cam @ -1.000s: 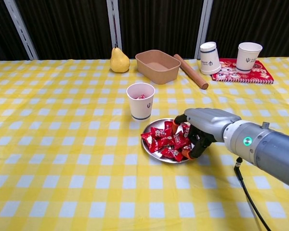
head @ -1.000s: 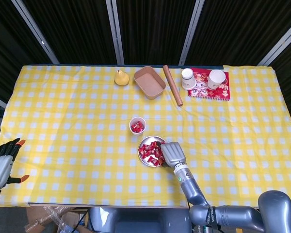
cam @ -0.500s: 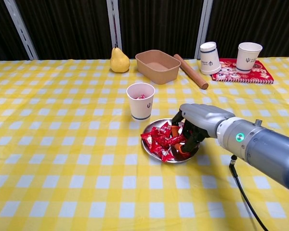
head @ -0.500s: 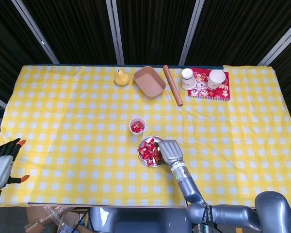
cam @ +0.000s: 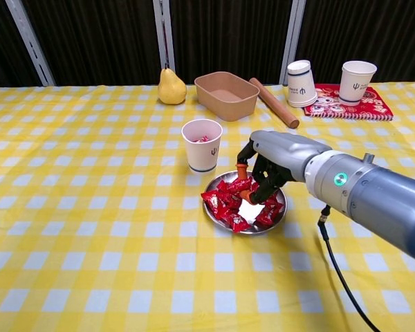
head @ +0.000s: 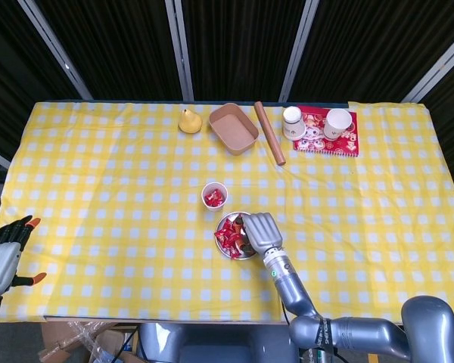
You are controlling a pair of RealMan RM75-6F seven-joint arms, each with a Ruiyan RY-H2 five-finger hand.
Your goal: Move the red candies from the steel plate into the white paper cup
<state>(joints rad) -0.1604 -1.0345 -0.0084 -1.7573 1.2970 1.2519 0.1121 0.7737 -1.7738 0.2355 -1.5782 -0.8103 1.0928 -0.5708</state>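
Observation:
The steel plate lies at the table's middle front with a pile of red candies on its left half. Just behind it stands the white paper cup, upright, with a few red candies inside. My right hand reaches over the plate's right side, fingers curled down into the pile, thumb and a fingertip pinching a red candy at pile height. My left hand hangs off the table's left front corner, fingers spread, holding nothing; the chest view does not show it.
Along the back edge sit a yellow pear, a brown tray, a wooden rolling pin, and two white cups on a red mat.
My right hand rose a little over the plate's right side, and its fingers closed on a candy. The left hand stayed still.

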